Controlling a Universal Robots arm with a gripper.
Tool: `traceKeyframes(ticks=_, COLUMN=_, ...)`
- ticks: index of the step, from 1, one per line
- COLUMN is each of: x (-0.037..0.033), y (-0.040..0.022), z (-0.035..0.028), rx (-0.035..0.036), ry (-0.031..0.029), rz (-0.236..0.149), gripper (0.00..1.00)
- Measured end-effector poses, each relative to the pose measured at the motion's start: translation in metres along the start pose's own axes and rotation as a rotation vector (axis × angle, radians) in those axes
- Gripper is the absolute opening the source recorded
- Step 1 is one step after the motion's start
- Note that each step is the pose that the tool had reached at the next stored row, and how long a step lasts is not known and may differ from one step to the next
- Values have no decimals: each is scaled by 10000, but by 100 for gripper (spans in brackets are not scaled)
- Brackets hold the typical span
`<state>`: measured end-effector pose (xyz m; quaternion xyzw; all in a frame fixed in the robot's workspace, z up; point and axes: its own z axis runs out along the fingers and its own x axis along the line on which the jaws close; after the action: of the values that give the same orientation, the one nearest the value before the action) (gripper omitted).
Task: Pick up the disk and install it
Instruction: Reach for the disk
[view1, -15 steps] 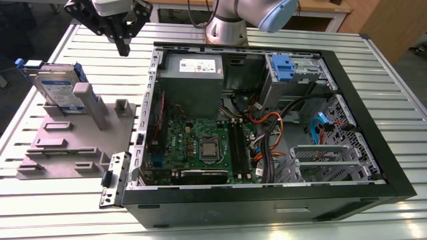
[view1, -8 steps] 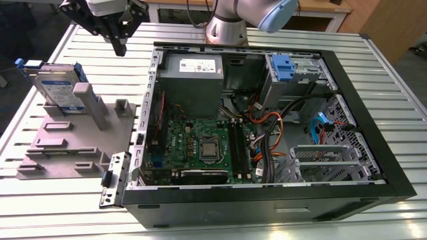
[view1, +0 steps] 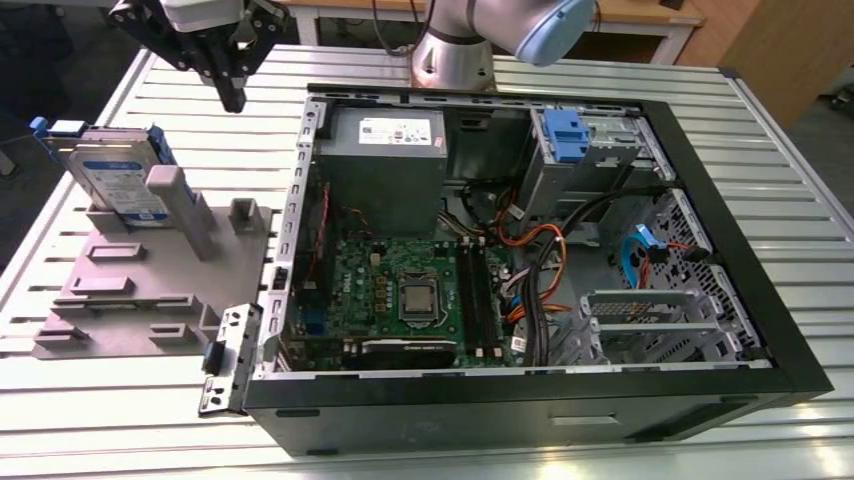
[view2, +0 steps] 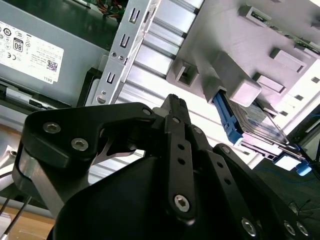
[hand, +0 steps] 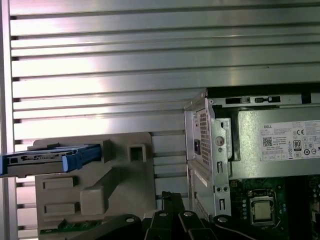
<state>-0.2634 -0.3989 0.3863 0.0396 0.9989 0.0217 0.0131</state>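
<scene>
Black tool (view2: 173, 102), fingers pressed together, pinching nothing. In exterior view, tool (view1: 235, 98) hangs above slatted surface (view1: 747, 130), between disk (view1: 118, 180) and open case (view1: 801, 370), touching neither. Disk toward exterior view's left of tool, standing on edge in grey holder (view1: 134, 290), blue rails showing; edge-on in first wrist view, disk (hand: 50, 159) sits at holder's end. Case lies on side on surface, motherboard (view1: 400, 290) exposed, grey power supply (view1: 387, 150) in corner nearest tool.
</scene>
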Motion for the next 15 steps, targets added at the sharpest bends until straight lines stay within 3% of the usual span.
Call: traceKeyframes(ticks=15, x=171, y=-14, z=3, rx=0, ry=0, rz=-1, gripper=11)
